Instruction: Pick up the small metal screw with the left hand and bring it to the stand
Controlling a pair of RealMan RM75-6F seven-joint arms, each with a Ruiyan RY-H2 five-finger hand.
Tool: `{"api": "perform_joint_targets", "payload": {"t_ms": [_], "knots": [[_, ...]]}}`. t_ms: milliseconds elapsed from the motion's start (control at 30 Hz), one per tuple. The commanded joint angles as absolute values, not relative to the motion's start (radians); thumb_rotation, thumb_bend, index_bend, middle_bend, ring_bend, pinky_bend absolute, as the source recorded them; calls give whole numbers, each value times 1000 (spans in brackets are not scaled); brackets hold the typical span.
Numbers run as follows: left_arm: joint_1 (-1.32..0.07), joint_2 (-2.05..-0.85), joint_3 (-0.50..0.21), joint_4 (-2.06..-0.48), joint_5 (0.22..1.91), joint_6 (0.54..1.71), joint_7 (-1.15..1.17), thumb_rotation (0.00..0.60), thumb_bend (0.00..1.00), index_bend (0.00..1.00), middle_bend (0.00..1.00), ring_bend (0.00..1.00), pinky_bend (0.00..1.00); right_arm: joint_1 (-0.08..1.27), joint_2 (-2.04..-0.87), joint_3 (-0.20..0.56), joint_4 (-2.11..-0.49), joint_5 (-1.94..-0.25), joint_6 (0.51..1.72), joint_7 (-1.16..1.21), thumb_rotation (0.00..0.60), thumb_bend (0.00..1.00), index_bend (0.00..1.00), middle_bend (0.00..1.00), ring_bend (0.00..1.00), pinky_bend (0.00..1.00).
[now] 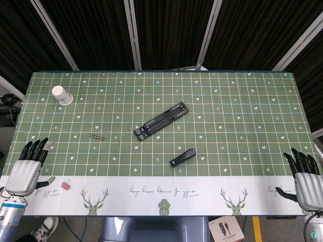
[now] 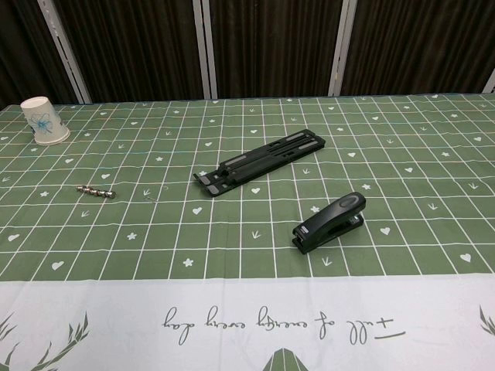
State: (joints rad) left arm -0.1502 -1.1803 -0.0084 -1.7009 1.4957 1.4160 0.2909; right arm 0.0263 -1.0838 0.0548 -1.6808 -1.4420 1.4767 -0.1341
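Note:
The small metal screw (image 1: 94, 136) lies on the green checked cloth left of centre; the chest view has the screw (image 2: 97, 191) at its left. The black folded stand (image 1: 161, 120) lies flat at the table's middle, and the stand (image 2: 259, 158) is in the chest view too. My left hand (image 1: 28, 166) hovers over the near left edge, fingers spread and empty, well short of the screw. My right hand (image 1: 306, 179) hovers over the near right edge, also empty with fingers apart. Neither hand shows in the chest view.
A black stapler (image 1: 182, 157) lies just in front of the stand. A white paper cup (image 1: 61, 95) lies at the far left. A pink binder clip (image 1: 66, 185) sits on the white border of the cloth (image 1: 202, 191) near my left hand.

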Motion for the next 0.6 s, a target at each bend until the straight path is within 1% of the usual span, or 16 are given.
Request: {"api": "perform_joint_targets", "payload": {"t_ms": [33, 533, 600], "knots": [[-150, -1181, -8, -1701, 1495, 1415, 292, 600, 0, 0, 0, 0, 0, 25, -1085, 57, -1678, -1443, 1482, -132, 600, 51, 119, 0, 0, 19], [-164, -1173, -9, -1711, 1480, 1383, 320, 600, 0, 0, 0, 0, 0, 22, -1093, 65, -1678, -1438, 1495, -134, 600, 51, 119, 0, 0, 19], [-171, -1170, -14, -1718, 1470, 1372, 325, 600, 15, 1, 0, 0, 0, 21, -1092, 65, -1680, -1438, 1495, -131, 600, 51, 119, 0, 0, 19]]}}
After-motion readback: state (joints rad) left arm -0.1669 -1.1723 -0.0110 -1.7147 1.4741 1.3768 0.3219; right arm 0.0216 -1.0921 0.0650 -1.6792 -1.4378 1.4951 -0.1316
